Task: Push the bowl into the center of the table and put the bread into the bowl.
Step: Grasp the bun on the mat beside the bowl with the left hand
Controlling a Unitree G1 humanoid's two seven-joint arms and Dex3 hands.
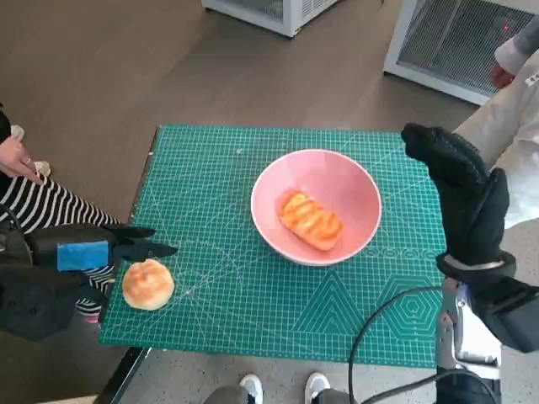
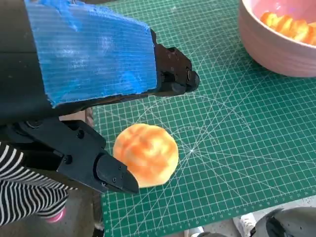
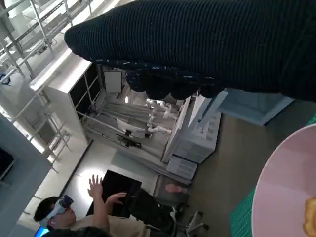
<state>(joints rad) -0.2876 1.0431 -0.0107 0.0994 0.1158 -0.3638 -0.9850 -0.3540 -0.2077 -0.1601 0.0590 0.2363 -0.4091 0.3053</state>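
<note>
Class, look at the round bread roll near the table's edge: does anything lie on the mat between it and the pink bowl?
Nothing visible does. Only bare green cutting mat lies between the round bread roll and the pink bowl, which already holds a long bread.

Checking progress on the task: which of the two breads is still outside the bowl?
The round bun by the left hand, on the mat; the long striped bread lies in the pink bowl.

Brown floor w/ white cabinets behind; white shelving, bright lights overhead.
</note>
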